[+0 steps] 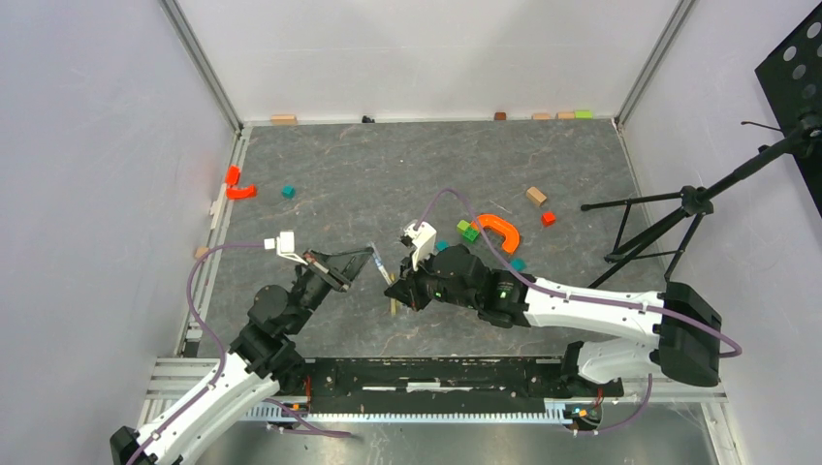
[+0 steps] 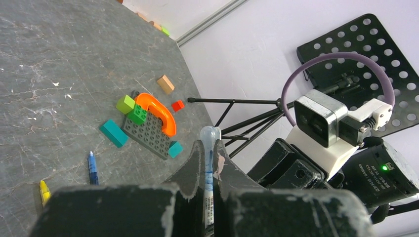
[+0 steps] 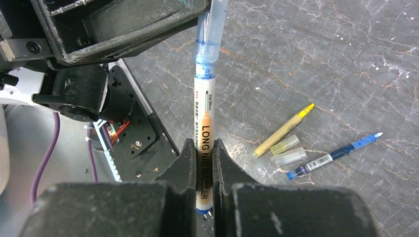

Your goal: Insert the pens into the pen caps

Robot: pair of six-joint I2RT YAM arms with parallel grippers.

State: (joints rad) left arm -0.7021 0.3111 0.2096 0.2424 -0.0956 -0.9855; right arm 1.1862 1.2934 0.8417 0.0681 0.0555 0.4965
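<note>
My right gripper (image 3: 201, 144) is shut on a white marker (image 3: 203, 118) with blue ends, held near its rear end. The marker's blue tip sits inside a translucent bluish cap (image 3: 210, 34). My left gripper (image 2: 209, 145) is shut on that cap (image 2: 210, 134), whose end pokes out past the fingertips. In the top view the two grippers meet tip to tip, left (image 1: 363, 260) and right (image 1: 395, 289). A yellow pen (image 3: 284, 130), two clear caps (image 3: 286, 150) and a slim blue pen (image 3: 336, 154) lie loose on the table beside them.
An orange arch (image 1: 499, 231), green blocks (image 1: 467, 231) and a grey studded plate (image 2: 148, 133) lie behind the right arm. Teal (image 1: 288, 192), red (image 1: 548, 218) and tan (image 1: 536, 196) blocks are scattered about. A black tripod (image 1: 669, 218) stands at the right edge.
</note>
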